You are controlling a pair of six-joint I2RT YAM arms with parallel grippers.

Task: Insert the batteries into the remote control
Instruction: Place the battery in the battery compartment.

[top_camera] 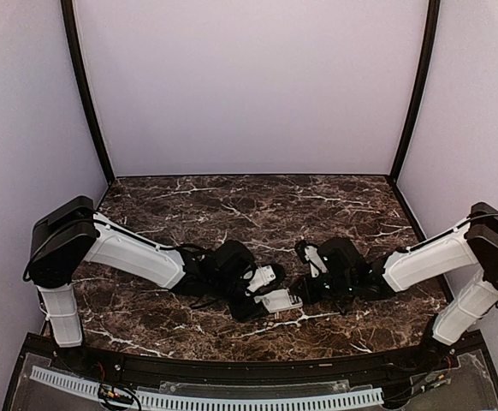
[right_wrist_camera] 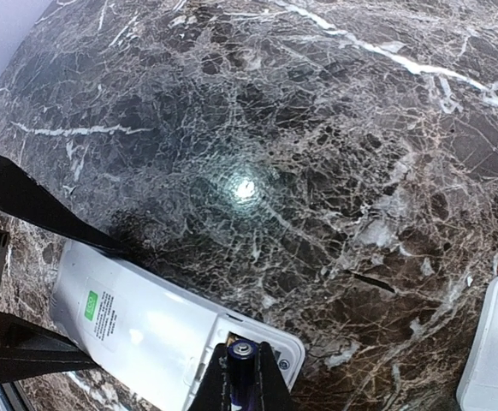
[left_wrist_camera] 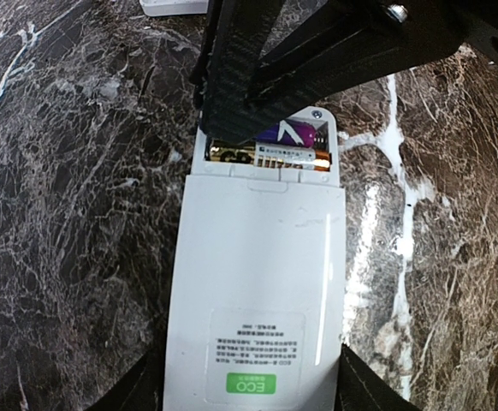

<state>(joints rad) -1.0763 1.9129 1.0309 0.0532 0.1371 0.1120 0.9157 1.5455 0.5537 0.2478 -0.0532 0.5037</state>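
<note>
Both jaws grip: left, remote [left_wrist_camera: 253,282]; right, battery [right_wrist_camera: 241,358].

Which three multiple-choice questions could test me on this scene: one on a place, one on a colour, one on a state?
1. Where is the battery that the right gripper carries?
A. at the open compartment of the remote control
B. far from the remote control
C. under the remote control

2. What colour is the patch on the remote control's label?
A. red
B. green
C. blue

3. In what state is the right gripper?
A. open and empty
B. shut on the remote control
C. shut on the battery

Answers: 1 A, the battery stands at the open end; 2 B, the patch is clearly green; 3 C, the jaws pinch the battery on both sides.
</note>
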